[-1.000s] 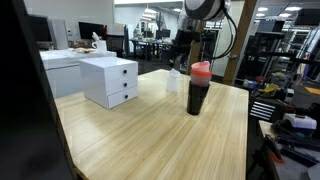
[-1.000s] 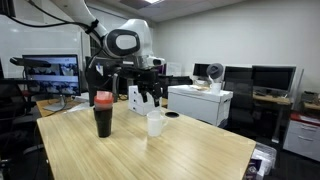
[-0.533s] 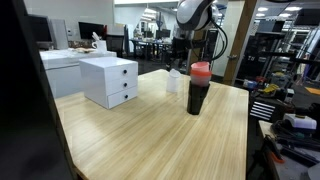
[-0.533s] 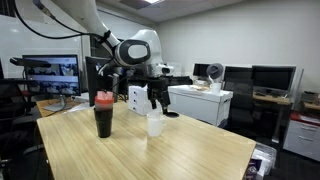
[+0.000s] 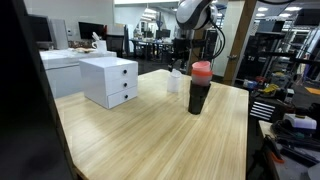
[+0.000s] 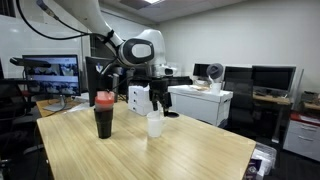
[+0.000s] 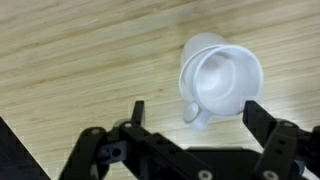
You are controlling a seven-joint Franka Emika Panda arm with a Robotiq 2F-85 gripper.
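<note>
A white empty cup (image 7: 222,82) with a small handle stands on the wooden table, seen from above in the wrist view. It also shows in both exterior views (image 6: 155,123) (image 5: 173,81). My gripper (image 7: 195,112) hangs open just above the cup, one finger on each side of the handle end, holding nothing. In the exterior views the gripper (image 6: 158,103) (image 5: 179,60) sits directly over the cup. A tall dark tumbler with a red top (image 6: 104,114) (image 5: 200,87) stands on the table beside the cup.
A white three-drawer box (image 5: 109,80) stands on the table (image 5: 150,130) near one edge, and it shows behind the cup in an exterior view (image 6: 137,98). Desks, monitors and shelves surround the table.
The arm has swung over the cup and the gripper has come down towards it. The cup and tumbler have not moved.
</note>
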